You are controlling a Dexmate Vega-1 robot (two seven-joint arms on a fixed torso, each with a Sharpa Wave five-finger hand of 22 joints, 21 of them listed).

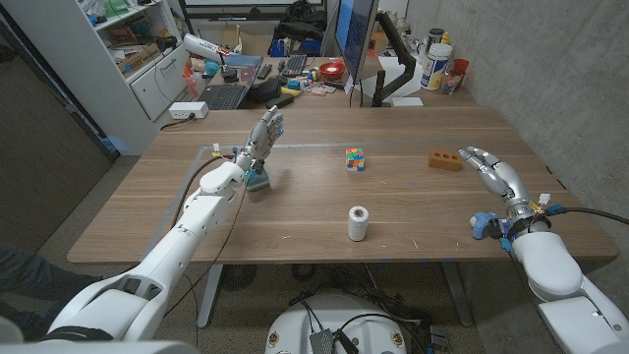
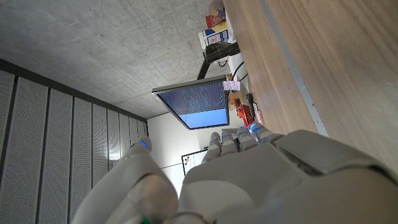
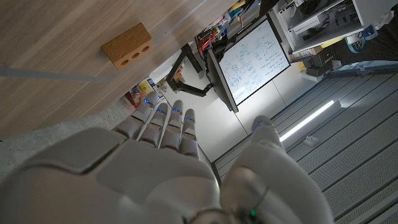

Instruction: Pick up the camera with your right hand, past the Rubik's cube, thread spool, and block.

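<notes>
Teal-grey camera (image 1: 257, 180), small, upright

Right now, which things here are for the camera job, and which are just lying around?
For the job:
right hand, open
Rubik's cube
thread spool
block
The camera itself I cannot pick out for sure.

Just lying about:
left hand, holding nothing
monitor, laptop and white bottle on the desk behind

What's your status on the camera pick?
Both open, holding nothing: left hand, right hand. No grip on camera; can't make it out. In the way: block, Rubik's cube, thread spool.
</notes>
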